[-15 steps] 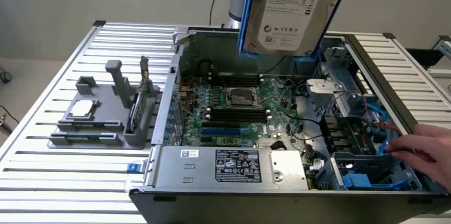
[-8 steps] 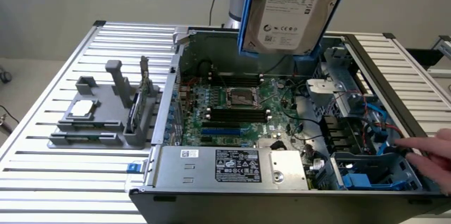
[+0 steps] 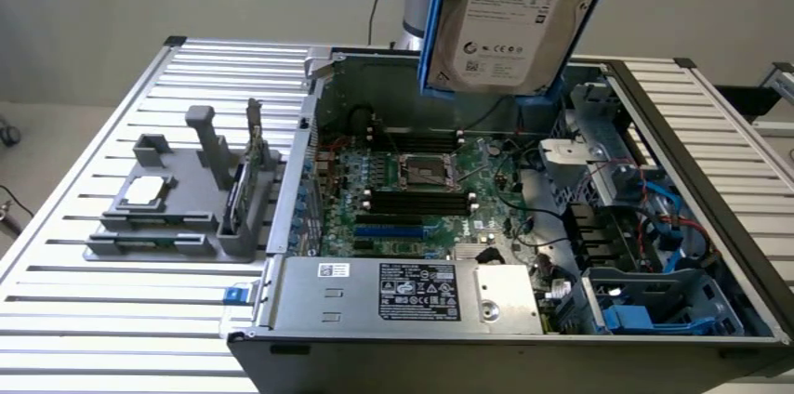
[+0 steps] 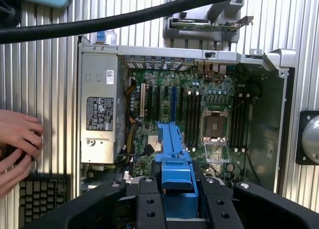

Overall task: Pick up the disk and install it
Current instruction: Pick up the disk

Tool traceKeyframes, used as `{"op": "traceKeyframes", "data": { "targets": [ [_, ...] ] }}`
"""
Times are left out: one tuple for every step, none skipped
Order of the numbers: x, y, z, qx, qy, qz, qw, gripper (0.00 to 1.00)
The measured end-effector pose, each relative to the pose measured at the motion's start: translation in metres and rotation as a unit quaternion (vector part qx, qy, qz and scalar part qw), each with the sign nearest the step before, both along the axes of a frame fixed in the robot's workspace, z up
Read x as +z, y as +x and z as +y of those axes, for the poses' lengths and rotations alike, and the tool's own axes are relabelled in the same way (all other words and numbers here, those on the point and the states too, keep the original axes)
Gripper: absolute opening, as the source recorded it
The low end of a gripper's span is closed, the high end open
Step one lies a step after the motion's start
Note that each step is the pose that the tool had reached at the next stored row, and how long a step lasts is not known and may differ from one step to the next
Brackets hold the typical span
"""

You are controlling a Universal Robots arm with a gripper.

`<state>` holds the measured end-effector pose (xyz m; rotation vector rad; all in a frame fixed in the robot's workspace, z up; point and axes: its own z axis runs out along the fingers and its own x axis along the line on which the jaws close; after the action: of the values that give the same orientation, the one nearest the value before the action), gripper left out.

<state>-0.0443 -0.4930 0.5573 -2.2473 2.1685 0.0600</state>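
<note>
I've got the disk (image 3: 522,13) clamped in my gripper (image 4: 177,185) — jaws closed on the blue carrier (image 4: 172,149) across its thickness, one finger on the label face. It hangs on end, tilted a bit, high over the open computer case (image 3: 713,148), above the motherboard (image 3: 422,180) and well clear of the power-supply box (image 3: 410,292). My guess on handling: dense for its size, rigid metal body, hates knocks. The plastic frame looks smooth and probably flexes a little — so a grip across the carrier's thickness seems right, firm enough that it can't slide. Somebody's hand (image 4: 17,139) is by a keyboard (image 4: 42,196) beside the case, away from me.
</note>
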Motion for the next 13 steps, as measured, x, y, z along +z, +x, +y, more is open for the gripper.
{"op": "traceKeyframes", "data": {
  "targets": [
    [0.0, 0.0, 0.0, 0.0, 0.0001, 0.0, 1.0, 0.33],
    [0.0, 0.0, -0.0001, 0.0, -0.0001, 0.0, 1.0, 0.33],
    [0.0, 0.001, -0.001, 0.0, -0.0001, 0.0, 1.0, 0.33],
    [0.0, 0.004, -0.0026, 0.0, -0.0001, 0.0001, 1.0, 0.33],
    [0.0, 0.007, -0.0043, 0.0, -0.0001, 0.0001, 1.0, 0.33],
    [0.0001, 0.01, -0.0063, 0.0, -0.0002, 0.0001, 1.0, 0.33],
    [-0.0001, 0.014, -0.0086, 0.0, 0.0, 0.0001, 1.0, 0.33],
    [0.0, 0.018, -0.0108, 0.0, -0.0001, 0.0001, 1.0, 0.33],
    [0.0, 0.021, -0.0129, 0.0, -0.0001, 0.0001, 1.0, 0.33],
    [0.0, 0.024, -0.0152, 0.0, -0.0001, 0.0, 1.0, 0.33],
    [0.0, 0.026, -0.0174, 0.0, -0.0001, -0.0002, 1.0, 0.33],
    [0.0001, 0.028, -0.0195, 0.0, -0.0002, -0.0005, 1.0, 0.33],
    [0.0, 0.03, -0.0216, 0.0, -0.0001, -0.0012, 1.0, 0.33]
  ]
}}
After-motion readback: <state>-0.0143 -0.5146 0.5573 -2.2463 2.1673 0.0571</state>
